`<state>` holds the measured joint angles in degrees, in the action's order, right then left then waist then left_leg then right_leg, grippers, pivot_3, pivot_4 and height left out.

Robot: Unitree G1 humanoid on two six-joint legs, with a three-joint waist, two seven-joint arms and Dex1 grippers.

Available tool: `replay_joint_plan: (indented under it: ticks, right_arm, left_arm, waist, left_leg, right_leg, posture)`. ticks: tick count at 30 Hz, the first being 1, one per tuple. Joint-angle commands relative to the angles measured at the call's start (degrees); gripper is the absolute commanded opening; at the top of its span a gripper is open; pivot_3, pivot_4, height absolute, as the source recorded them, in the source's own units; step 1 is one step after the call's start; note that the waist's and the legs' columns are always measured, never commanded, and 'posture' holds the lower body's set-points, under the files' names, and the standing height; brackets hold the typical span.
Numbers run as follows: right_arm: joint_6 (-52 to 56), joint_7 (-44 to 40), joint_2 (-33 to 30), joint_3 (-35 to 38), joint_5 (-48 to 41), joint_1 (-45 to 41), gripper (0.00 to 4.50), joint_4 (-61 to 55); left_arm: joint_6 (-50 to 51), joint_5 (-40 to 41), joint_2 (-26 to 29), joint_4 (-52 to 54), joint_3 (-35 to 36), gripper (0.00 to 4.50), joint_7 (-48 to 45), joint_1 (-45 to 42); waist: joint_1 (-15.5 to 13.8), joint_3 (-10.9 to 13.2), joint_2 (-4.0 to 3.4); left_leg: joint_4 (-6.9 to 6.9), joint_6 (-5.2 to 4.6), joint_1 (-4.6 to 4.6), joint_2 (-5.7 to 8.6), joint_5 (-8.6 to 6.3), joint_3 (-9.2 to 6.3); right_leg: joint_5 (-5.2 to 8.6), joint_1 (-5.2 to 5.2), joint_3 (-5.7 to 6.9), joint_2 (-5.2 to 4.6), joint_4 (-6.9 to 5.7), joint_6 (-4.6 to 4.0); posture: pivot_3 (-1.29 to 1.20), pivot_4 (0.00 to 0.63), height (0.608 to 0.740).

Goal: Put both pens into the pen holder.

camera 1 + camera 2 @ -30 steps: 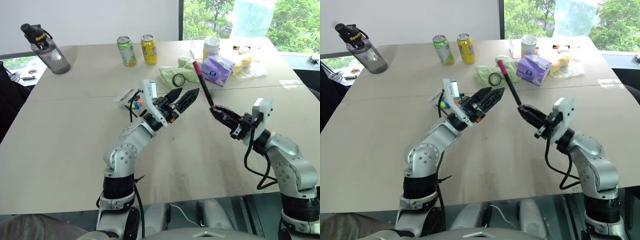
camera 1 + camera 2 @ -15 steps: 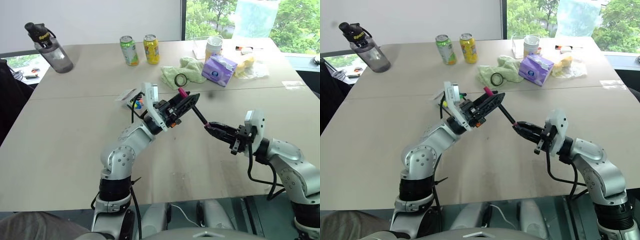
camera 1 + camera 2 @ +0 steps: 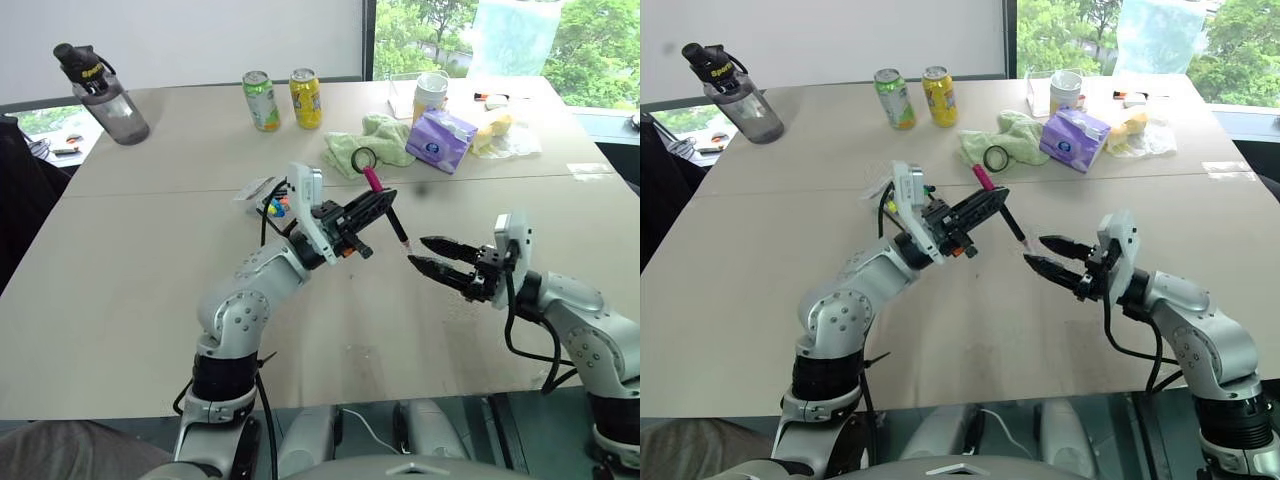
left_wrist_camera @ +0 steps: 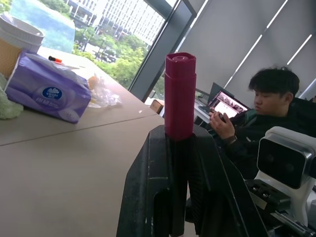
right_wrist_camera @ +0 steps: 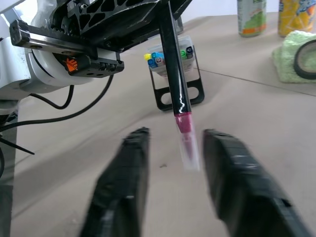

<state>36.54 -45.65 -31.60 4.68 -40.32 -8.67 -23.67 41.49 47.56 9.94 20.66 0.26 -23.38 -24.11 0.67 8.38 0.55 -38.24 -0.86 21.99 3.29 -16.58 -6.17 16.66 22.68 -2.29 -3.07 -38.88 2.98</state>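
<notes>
The left pincer (image 3: 375, 205) pinches the dark pen (image 3: 385, 210), its pink cap above the fingers. The right pincer (image 3: 425, 253) is spread, its 2 fingers around the pen's pale end. The pen holder (image 5: 178, 81) stands on the counter (image 3: 150, 260) behind the left pincer.

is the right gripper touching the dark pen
Apart. In the right wrist view the right gripper is open, and the dark pen's pale tip hangs between its fingers with a gap on each side.
</notes>
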Motion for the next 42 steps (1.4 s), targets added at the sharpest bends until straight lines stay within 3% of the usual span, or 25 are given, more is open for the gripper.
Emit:
replay_joint_plan:
  ticks: [1,5,8,13,19,24,42]
  right_arm:
    - [0.5,-1.3,-2.2,2.3,-0.6,1.7,3.42,1.4]
    - [-2.7,-2.8,-4.3,5.5,0.4,3.2,3.42,4.8]
    - [-9.6,-7.1,-4.2,9.2,-0.3,3.2,3.42,5.7]
    - [-11.6,-9.8,-3.5,12.7,-4.2,2.1,3.42,5.7]
    - [-11.2,-11.0,-2.0,12.9,-7.8,2.3,3.42,4.8]
    - [-11.3,-11.2,-1.7,11.9,-8.1,2.0,3.42,4.9]
    - [-11.5,-10.8,-0.1,12.1,-9.7,2.2,3.42,4.2]
  left_arm:
    - [-3.1,-2.8,0.8,2.1,-0.8,0.0,-0.7,-0.9]
    - [-10.1,-11.3,3.2,2.7,-3.5,0.0,-2.6,-0.6]
    - [-25.8,-30.6,10.0,0.8,-9.3,0.0,-2.5,0.0]
    - [-43.5,-53.8,18.0,-0.6,-14.8,0.0,1.4,0.9]
    - [-51.9,-73.1,22.9,-1.0,-16.3,0.0,8.1,5.9]
    - [-55.5,-79.6,23.0,-0.6,-15.8,0.0,10.1,7.3]
    - [-53.2,-80.8,18.5,-5.8,-11.1,0.0,11.9,7.9]
  waist:
    - [-0.1,0.0,0.0]
    - [-0.1,0.0,0.0]
    - [0.1,0.0,0.0]
    - [-0.1,0.0,0.02]
    - [-0.2,0.0,0.01]
    - [-0.5,0.0,0.01]
    - [-1.0,0.0,0.0]
  left_leg:
    - [0.0,0.0,0.0,0.0,0.0,0.0]
    - [-0.01,0.0,0.0,0.01,0.0,0.01]
    - [0.04,0.0,-0.02,0.02,0.0,0.08]
    - [0.07,-0.01,-0.05,-0.02,-0.01,0.14]
    - [0.08,-0.02,-0.01,-0.01,-0.02,0.08]
    - [0.09,-0.03,-0.01,-0.02,-0.02,0.05]
    - [0.06,-0.05,0.0,-0.01,-0.03,0.04]
  right_leg:
    - [0.0,0.0,0.0,0.0,0.0,0.0]
    - [0.0,-0.01,-0.01,0.0,0.0,0.0]
    - [0.0,-0.01,-0.01,0.03,0.0,0.0]
    - [0.0,-0.02,-0.02,0.03,0.02,0.0]
    - [0.0,0.0,-0.07,-0.03,0.04,0.0]
    - [0.0,0.0,-0.04,-0.05,0.03,0.0]
    - [0.0,0.01,-0.01,-0.05,0.0,0.01]
  posture:
    - [0.0,0.15,0.74]
    - [0.0,0.15,0.74]
    - [0.0,0.15,0.74]
    - [0.0,0.15,0.74]
    - [0.0,0.15,0.74]
    - [0.0,0.15,0.74]
    - [0.0,0.15,0.74]
